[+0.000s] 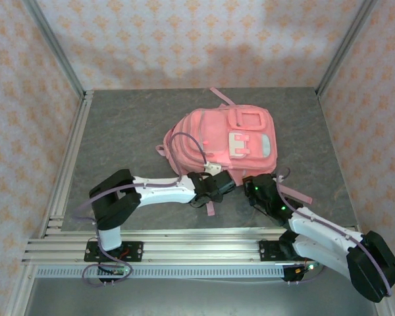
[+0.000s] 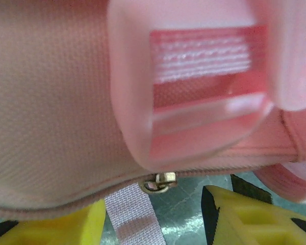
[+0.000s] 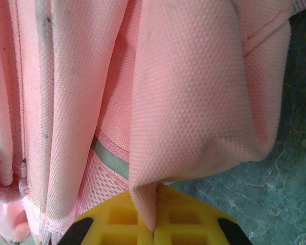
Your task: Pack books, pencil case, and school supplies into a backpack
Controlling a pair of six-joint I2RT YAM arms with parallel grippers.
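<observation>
One pink backpack (image 1: 207, 141) lying flat, prob. zipped.

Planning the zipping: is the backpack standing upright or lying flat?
Lying flat. The backpack rests on the table with its front pockets and white clasp facing up.

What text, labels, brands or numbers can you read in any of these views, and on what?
No readable text in any view.
The backpack: plain pink fabric, no print visible.
Its pale blue patch and white clasp: too small to tell whether they carry any mark.
The zipper pull: blurred, nothing legible.
</observation>
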